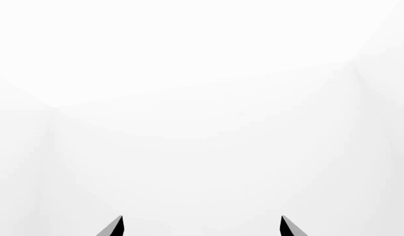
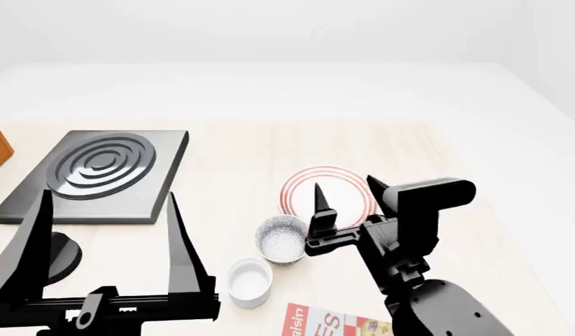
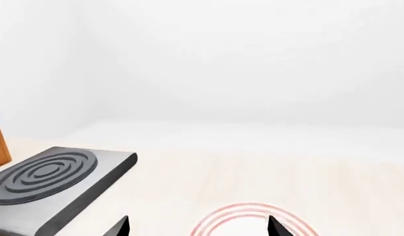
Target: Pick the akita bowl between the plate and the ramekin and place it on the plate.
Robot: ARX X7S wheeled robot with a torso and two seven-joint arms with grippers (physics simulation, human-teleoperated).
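Bowl spot: the akita bowl [image 2: 282,239] sits on the table between the plate [image 2: 327,189] and the ramekin [image 2: 249,282].
Nearer arm: the right gripper [image 2: 348,199], fingers wide apart and empty, just right of the bowl.
Left gripper [image 2: 108,234]: wide too, farther off.

1 akita bowl [image 2: 282,238], 1 plate [image 2: 327,191], 1 ramekin [image 2: 248,281], 1 hotplate [image 2: 96,175], 1 box [image 2: 332,324].

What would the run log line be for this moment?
akita bowl: on table, between plate and ramekin | right gripper: open, empty, above plate | left gripper: open, empty
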